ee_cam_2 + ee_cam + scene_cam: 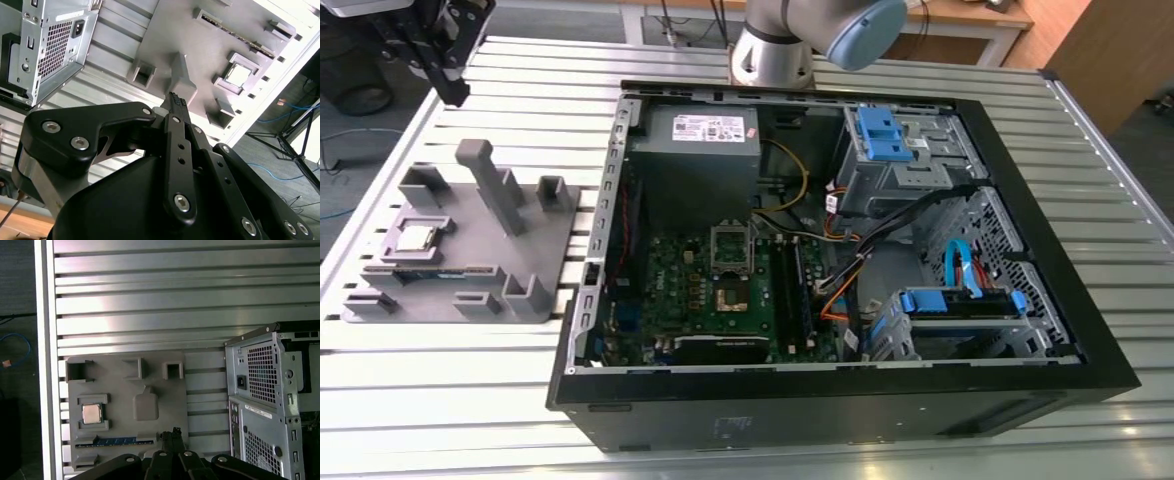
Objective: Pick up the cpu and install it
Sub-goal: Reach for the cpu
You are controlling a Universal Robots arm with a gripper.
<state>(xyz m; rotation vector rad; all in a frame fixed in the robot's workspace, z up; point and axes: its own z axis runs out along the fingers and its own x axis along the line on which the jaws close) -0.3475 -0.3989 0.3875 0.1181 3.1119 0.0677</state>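
Hovering above the grey holder (544, 235), the end effector (452, 92) has its fingers pressed together and grips nothing. The cpu (414, 237) lies flat in a square recess of the holder, which rests on the slatted surface (454, 400), at the exterior view's left of the open computer case (854, 410).
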